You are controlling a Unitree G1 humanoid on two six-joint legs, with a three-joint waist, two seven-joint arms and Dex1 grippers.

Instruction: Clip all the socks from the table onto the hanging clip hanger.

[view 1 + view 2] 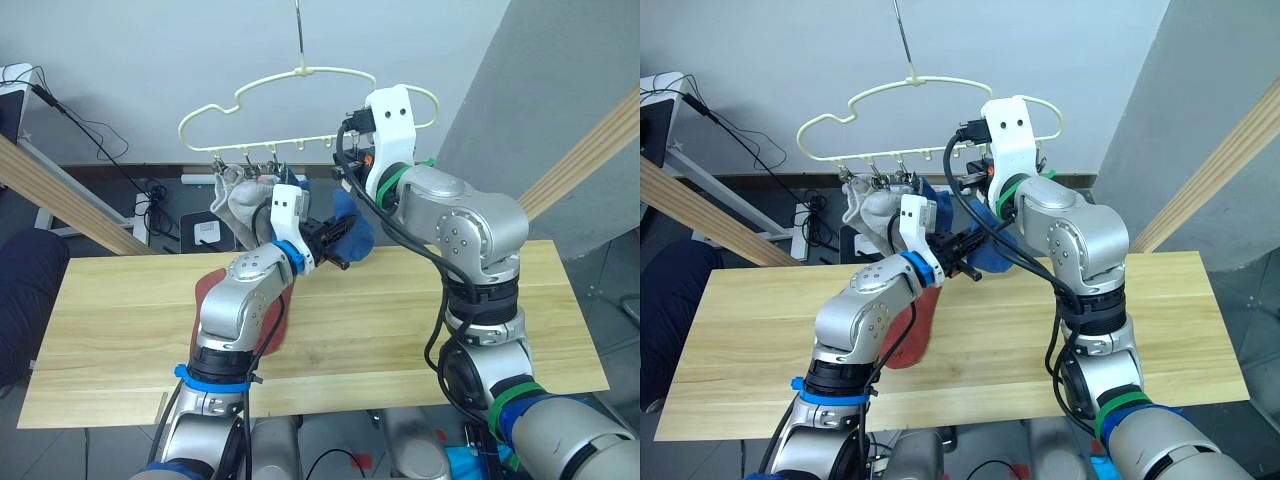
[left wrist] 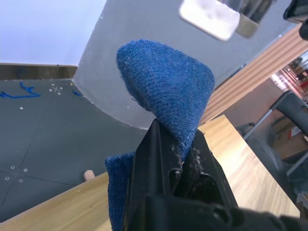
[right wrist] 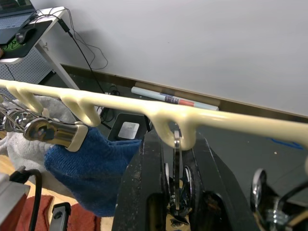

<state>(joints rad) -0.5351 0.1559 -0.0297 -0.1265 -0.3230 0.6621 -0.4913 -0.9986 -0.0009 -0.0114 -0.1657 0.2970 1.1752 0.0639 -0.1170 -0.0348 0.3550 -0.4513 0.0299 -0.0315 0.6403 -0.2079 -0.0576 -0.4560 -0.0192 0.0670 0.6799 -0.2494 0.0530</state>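
The pale-yellow clip hanger [image 1: 330,72] hangs above the far edge of the table [image 1: 500,320]. Light grey socks [image 1: 238,200] hang from its left clips [image 1: 245,155]. My left gripper [image 2: 178,139] is raised over the table's far side and shut on a blue sock [image 2: 168,82], just below the hanger's bar. My right gripper [image 3: 175,144] is up at the bar [image 3: 231,120], its fingers closed around a silver clip [image 3: 176,183]. The blue sock [image 3: 91,168] hangs close beside that clip. A rust-red sock [image 1: 275,330] lies on the table under my left arm.
Thick wooden frame poles slant up on the left [image 1: 50,190] and right [image 1: 590,150]. Cables and a power strip [image 1: 200,178] lie on the floor behind the table. A dark blue object [image 1: 20,290] sits off the table's left end.
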